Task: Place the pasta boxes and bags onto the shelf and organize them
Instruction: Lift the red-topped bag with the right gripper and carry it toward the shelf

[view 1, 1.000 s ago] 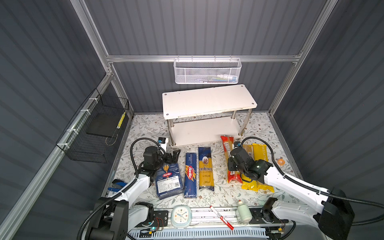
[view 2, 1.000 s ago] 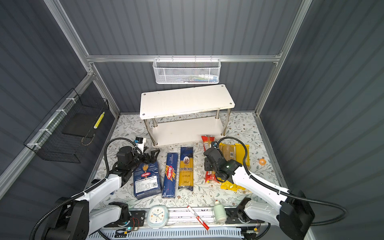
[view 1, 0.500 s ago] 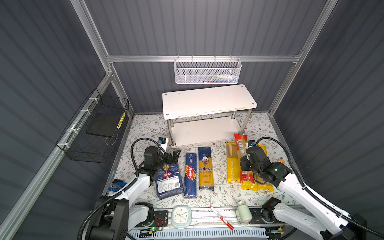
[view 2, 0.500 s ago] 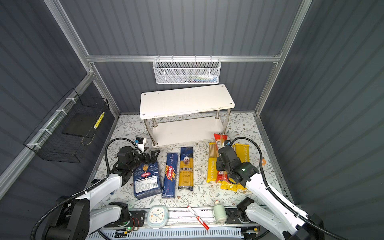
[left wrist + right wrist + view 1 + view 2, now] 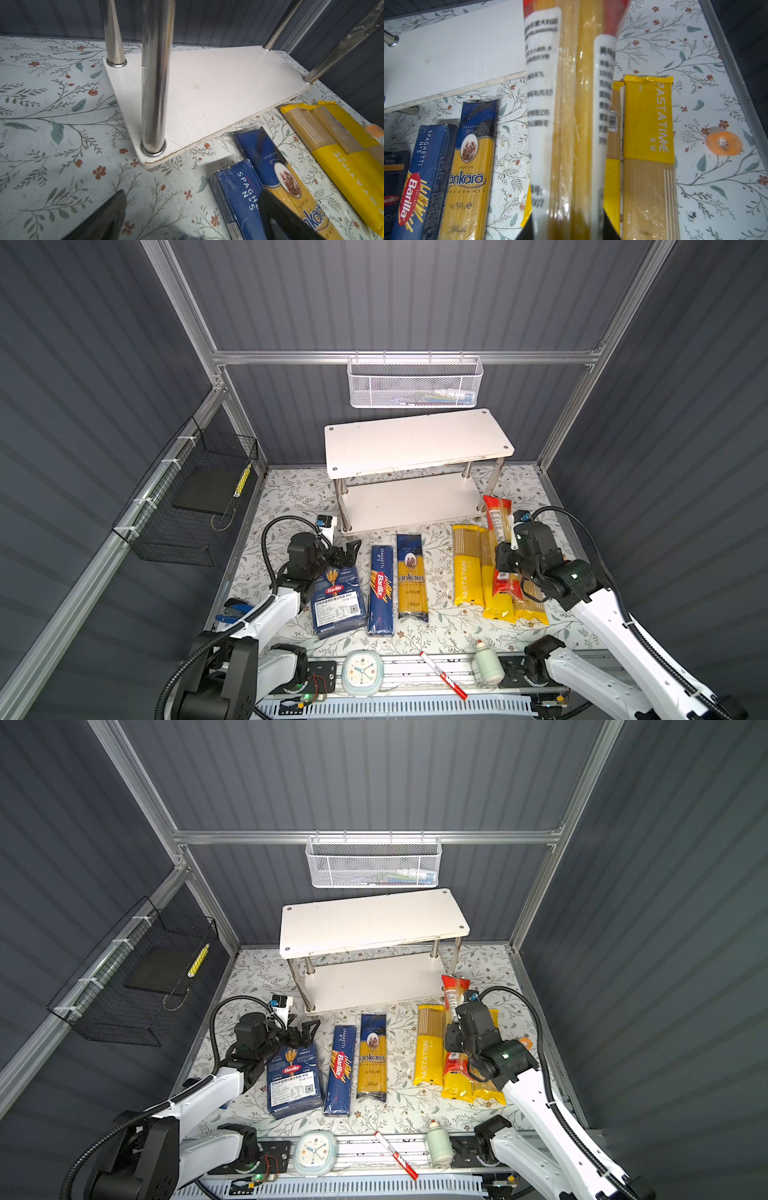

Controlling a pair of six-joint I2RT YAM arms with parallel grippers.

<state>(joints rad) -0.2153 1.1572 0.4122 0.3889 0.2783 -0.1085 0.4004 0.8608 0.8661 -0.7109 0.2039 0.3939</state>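
Clamping the red-and-clear spaghetti bag (image 5: 496,515), the right end effector (image 5: 505,556) holds its long axis toward 12 o'clock, with the lower shelf board (image 5: 411,502) at 10 o'clock; the left end effector (image 5: 350,549) stands apart.

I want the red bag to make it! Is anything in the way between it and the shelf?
No package blocks it: both boards of the shelf are bare. But the red bag, held by the right gripper, points close to the nearest chrome leg, which it could bump.
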